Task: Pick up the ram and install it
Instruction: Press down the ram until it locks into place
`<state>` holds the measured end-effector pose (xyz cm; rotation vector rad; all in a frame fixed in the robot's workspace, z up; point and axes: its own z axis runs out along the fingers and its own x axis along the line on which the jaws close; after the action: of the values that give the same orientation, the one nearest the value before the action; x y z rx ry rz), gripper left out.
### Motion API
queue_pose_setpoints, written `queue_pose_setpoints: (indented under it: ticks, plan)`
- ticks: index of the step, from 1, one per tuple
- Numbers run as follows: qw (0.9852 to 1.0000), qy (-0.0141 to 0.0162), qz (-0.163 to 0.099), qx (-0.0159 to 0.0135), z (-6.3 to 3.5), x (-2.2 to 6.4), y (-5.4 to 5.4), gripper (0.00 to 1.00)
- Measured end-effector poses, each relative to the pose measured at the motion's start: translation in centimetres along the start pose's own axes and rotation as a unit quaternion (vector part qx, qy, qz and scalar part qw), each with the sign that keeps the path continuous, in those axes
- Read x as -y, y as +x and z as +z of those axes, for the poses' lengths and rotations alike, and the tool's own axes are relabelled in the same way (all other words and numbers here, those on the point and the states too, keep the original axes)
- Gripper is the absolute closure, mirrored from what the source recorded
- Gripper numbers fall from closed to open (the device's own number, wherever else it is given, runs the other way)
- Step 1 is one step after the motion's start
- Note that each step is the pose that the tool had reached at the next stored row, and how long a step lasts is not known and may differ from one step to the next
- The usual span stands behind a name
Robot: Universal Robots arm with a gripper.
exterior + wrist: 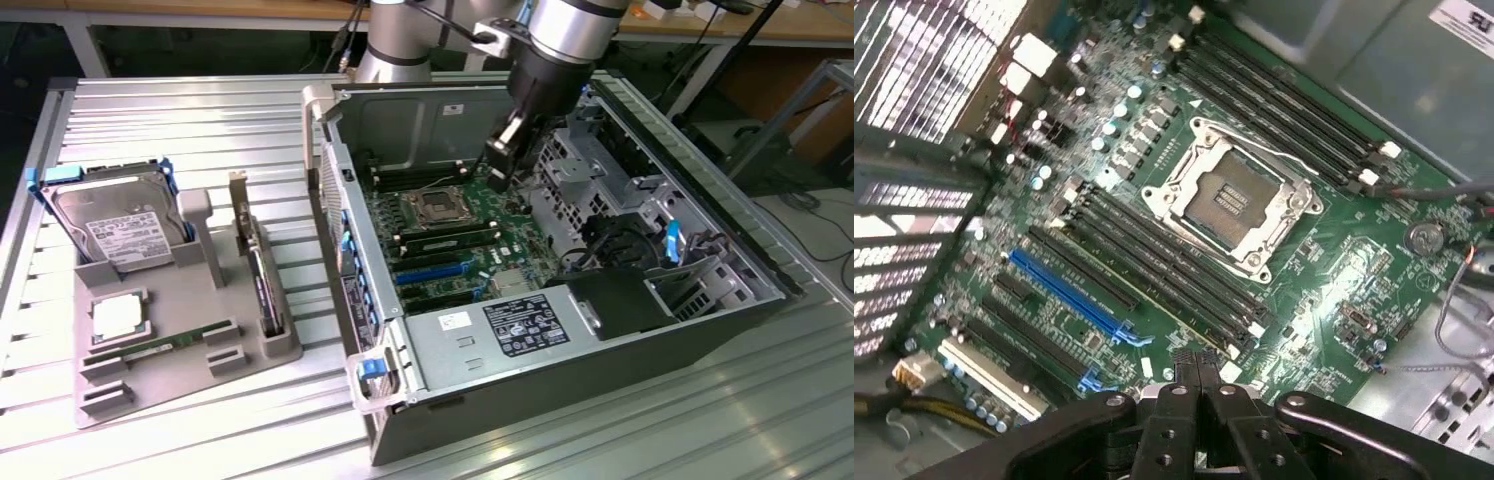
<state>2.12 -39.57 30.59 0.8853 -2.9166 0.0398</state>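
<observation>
My gripper (498,178) hangs inside the open computer case (400,130), well above the motherboard (1334,290) beside the empty processor socket (1234,200). In the wrist view its fingertips (1199,378) stand pressed together with nothing visible between them, over the end of the black memory slots (1154,275). One slot shows a pale edge along its length; I cannot tell whether a stick sits in it. On the grey tray (174,385) at the exterior view's left, a thin greenish strip (134,353) lies in a front groove and looks like the ram.
The tray also holds a hard drive (118,232), a square silver processor (118,316) and an upright expansion card (260,270). Drive cages and cables (614,235) crowd the case at the exterior view's right. A power supply (534,325) sits at its near end.
</observation>
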Motion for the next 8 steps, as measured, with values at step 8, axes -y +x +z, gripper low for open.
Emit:
queue_pose_setpoints:
  ticks: [8]
  plan:
    - [0.9942,-0.0104,0.107,0.0002,0.0,0.0,0.0,0.89]
